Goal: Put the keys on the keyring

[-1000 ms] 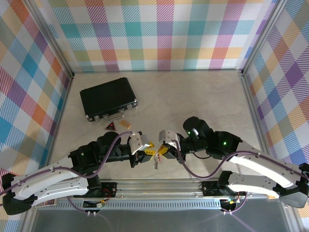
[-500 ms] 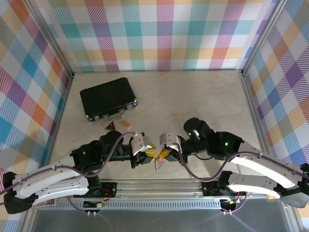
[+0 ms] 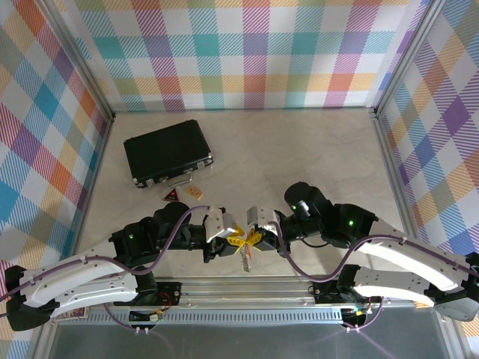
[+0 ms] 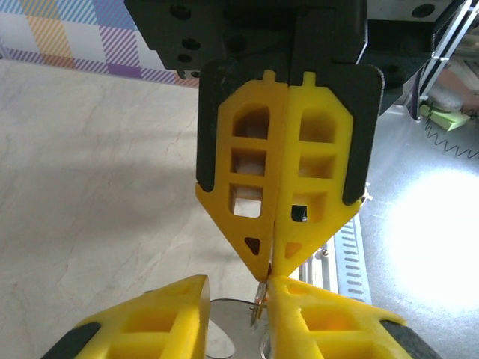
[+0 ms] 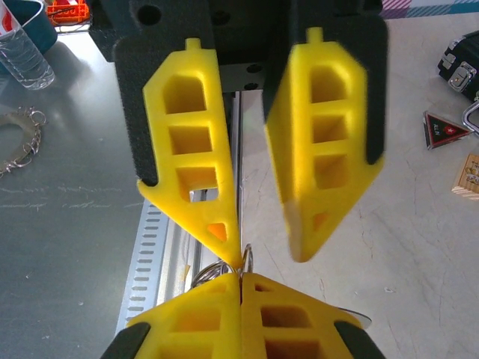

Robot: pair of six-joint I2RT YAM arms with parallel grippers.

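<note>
L fingers (image 5: 187, 149) narrowed a bit; R fingers (image 5: 194, 318) pinch 1 keyring (image 5: 217, 271).

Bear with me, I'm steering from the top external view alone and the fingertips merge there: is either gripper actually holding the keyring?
Observer: Yes. The right gripper is shut, and its wrist view shows the thin keyring poking out from between its tips.
Operator: And the left one?
Observer: The left gripper stands open, its jaws apart, with one tip close beside the ring.
Operator: Anything in that gap?
Observer: In the left wrist view a flat silver piece sits between its jaws, cut off by the frame's edge. What it is I cannot tell.
</note>
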